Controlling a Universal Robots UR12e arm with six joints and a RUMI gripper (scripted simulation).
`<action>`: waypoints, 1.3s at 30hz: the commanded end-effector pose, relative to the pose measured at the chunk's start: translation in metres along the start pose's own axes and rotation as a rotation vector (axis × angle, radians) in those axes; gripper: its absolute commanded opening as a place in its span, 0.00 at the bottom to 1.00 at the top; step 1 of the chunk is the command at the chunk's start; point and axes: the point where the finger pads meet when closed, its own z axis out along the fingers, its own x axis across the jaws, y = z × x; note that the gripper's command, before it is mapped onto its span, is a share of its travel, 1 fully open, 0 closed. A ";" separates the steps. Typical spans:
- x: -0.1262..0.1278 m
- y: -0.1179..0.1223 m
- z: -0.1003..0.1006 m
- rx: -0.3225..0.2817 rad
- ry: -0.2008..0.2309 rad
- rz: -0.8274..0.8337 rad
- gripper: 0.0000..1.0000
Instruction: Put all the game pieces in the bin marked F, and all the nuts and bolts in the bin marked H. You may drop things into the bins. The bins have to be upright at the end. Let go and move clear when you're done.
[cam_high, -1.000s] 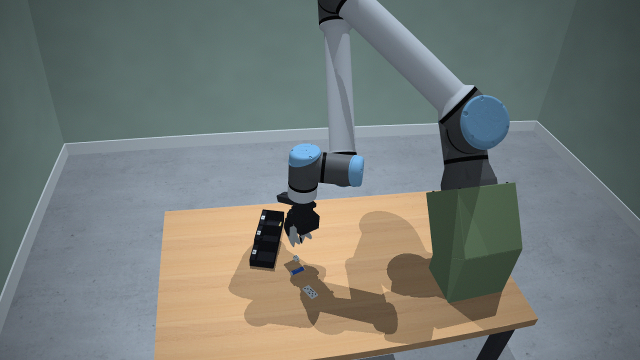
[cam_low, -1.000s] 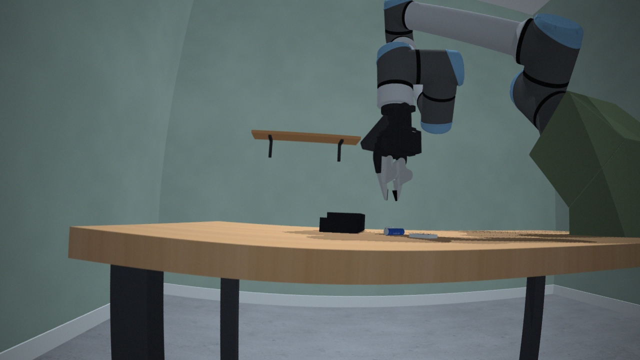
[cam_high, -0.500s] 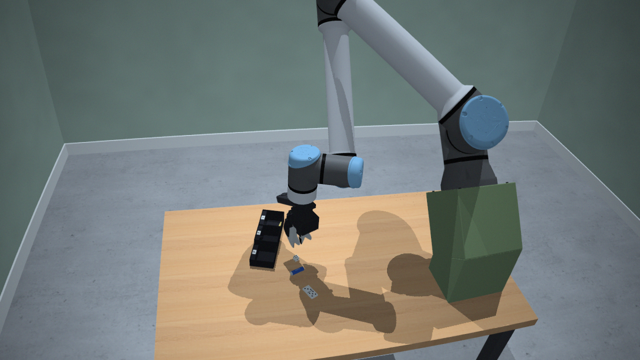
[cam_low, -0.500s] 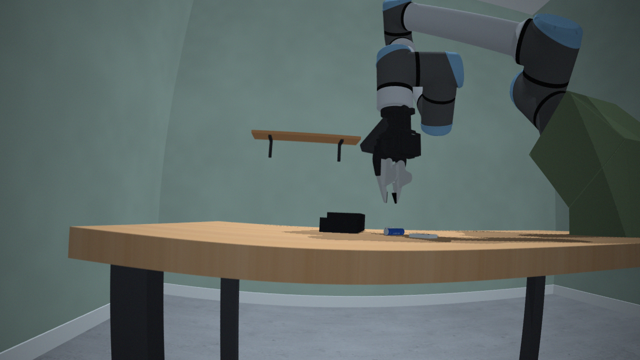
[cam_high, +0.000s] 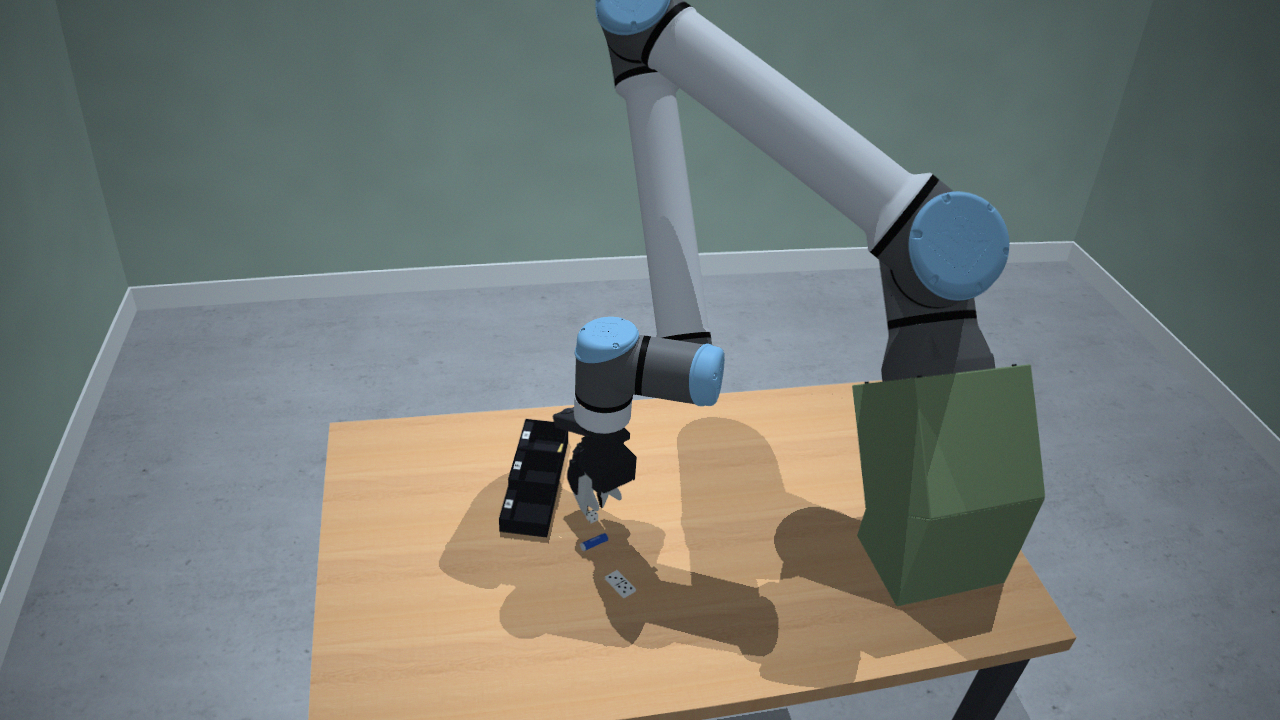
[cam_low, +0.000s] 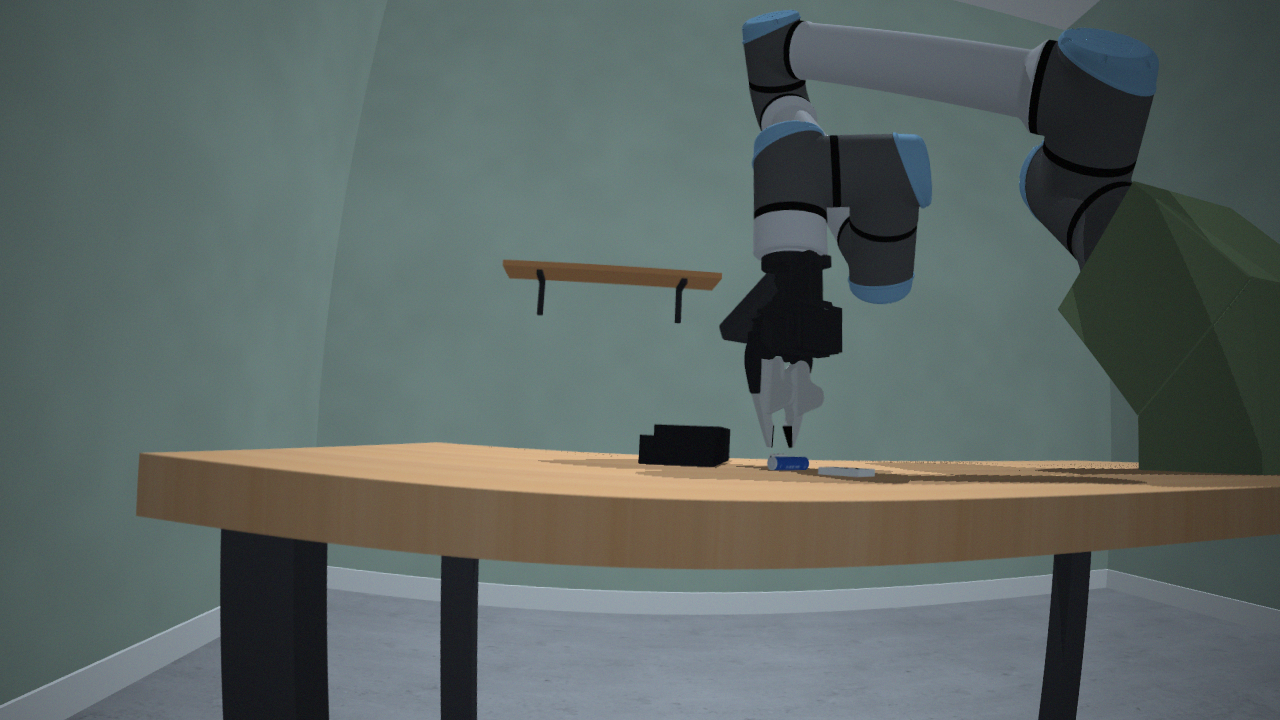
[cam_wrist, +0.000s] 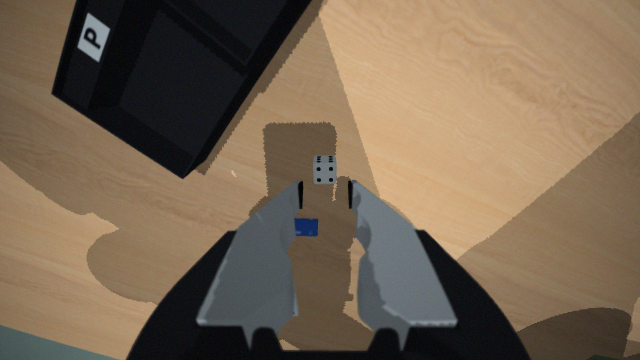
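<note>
The two-jaw gripper with grey metal fingers (cam_high: 597, 504) (cam_low: 781, 445) points down with its fingertips apart, nothing between them, probably set narrow to suit a small piece. Its position suggests the die is the next pick.

The white cubic die with black pips (cam_high: 591, 515) (cam_wrist: 325, 170) lies just ahead of the fingertips in the wrist view, roughly centred on their gap. In the top view it is right of the black three-compartment bin row (cam_high: 530, 514) (cam_low: 684, 445) (cam_wrist: 198, 163), which stands upright toward the counter's left edge. The white rectangular domino (cam_high: 620, 583) (cam_low: 845, 471) lies nearer the front edge, beyond the blue cylindrical battery (cam_high: 593, 541) (cam_low: 788, 463) (cam_wrist: 306, 227).
</note>
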 end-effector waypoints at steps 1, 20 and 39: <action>-0.001 0.000 0.010 0.001 -0.002 0.000 0.18; -0.001 0.000 0.022 0.001 -0.002 0.000 0.18; -0.001 0.000 0.022 0.001 -0.002 0.000 0.00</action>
